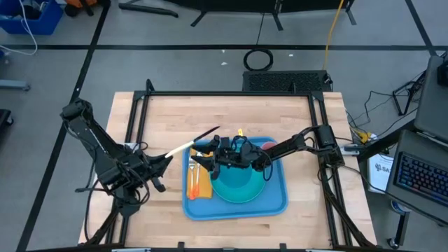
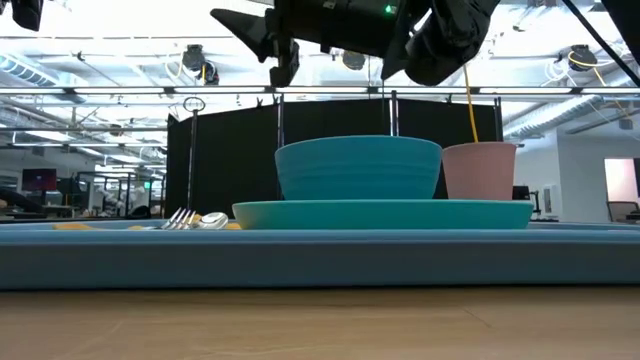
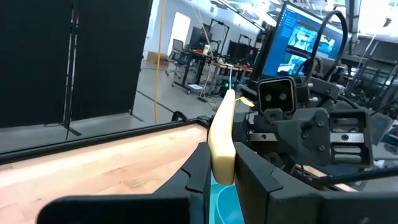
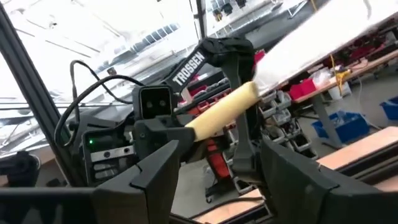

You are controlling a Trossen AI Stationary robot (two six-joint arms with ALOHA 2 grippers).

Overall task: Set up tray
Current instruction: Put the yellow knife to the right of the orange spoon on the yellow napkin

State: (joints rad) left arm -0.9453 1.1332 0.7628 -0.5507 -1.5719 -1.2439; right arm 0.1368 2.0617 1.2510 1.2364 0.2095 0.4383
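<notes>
The blue tray (image 1: 280,203) lies on the wooden table and carries a teal plate (image 2: 380,213), a teal bowl (image 2: 358,167), a pink cup (image 1: 269,145) and a fork (image 2: 180,218). My left gripper (image 1: 162,161) is shut on a long utensil (image 1: 183,147) with a cream handle and a dark far end. It hangs over the tray's left edge. My right gripper (image 1: 204,155) is open at the utensil's far part. In the right wrist view the utensil passes above its fingers (image 4: 155,168). I cannot tell whether they touch it. My left gripper pinches the cream handle's near end (image 3: 222,168) between its two fingers. The fingers come level from the table's left and lie along the utensil, which sticks out ahead of them. The utensil is lifted clear of the table and tray, pointing toward my right gripper.
Cutlery on a yellow napkin (image 1: 196,183) lies on the tray's left part beside the plate. Bare wood (image 1: 161,119) stretches along the far and left sides of the table. A black frame (image 1: 231,93) borders the table's far edge.
</notes>
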